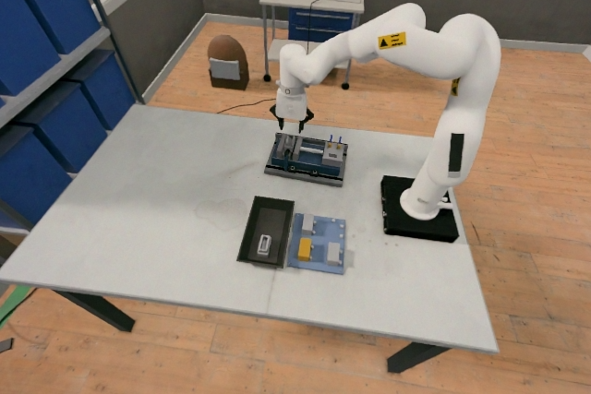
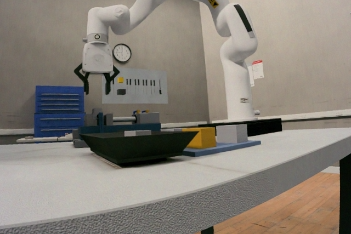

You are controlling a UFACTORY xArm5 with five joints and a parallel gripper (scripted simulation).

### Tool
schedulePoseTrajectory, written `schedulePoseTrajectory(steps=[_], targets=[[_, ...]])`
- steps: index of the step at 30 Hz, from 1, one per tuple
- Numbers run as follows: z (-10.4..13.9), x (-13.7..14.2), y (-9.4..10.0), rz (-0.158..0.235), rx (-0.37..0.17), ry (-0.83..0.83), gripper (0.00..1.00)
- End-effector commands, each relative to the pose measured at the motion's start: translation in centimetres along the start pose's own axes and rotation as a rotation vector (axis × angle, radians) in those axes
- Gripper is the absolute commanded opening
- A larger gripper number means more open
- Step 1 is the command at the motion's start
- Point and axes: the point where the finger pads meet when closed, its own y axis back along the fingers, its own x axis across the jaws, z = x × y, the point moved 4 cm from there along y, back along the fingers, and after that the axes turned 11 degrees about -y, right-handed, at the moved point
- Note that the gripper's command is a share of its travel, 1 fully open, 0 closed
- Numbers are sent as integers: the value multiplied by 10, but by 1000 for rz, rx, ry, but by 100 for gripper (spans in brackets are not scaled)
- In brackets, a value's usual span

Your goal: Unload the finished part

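Note:
The blue vise [image 1: 306, 158] sits at the table's far middle. A grey block [image 1: 287, 145] stands between its jaws at the left end; its pocket does not show from here. My gripper [image 1: 291, 126] is open and empty, hanging a little above that end of the vise. In the low side view it [image 2: 96, 87] hovers clear above the vise [image 2: 119, 120]. The black outfeed tray [image 1: 266, 231] lies nearer the front with one pocketed grey part [image 1: 263, 244] lying flat in its near half.
A blue fixture plate [image 1: 318, 243] right of the tray holds two plain grey blocks [image 1: 307, 223] [image 1: 333, 253] and a yellow block [image 1: 304, 248], all upright. The robot's black base [image 1: 416, 209] stands at the right.

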Motion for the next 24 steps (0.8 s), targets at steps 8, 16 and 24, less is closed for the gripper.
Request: schedulePoseTrajectory(steps=[8,16,24], targets=[[0,-2,-20,-5,0,0,69],[1,-2,-30,-5,0,0,69],[1,-3,-39,-5,0,0,69]])
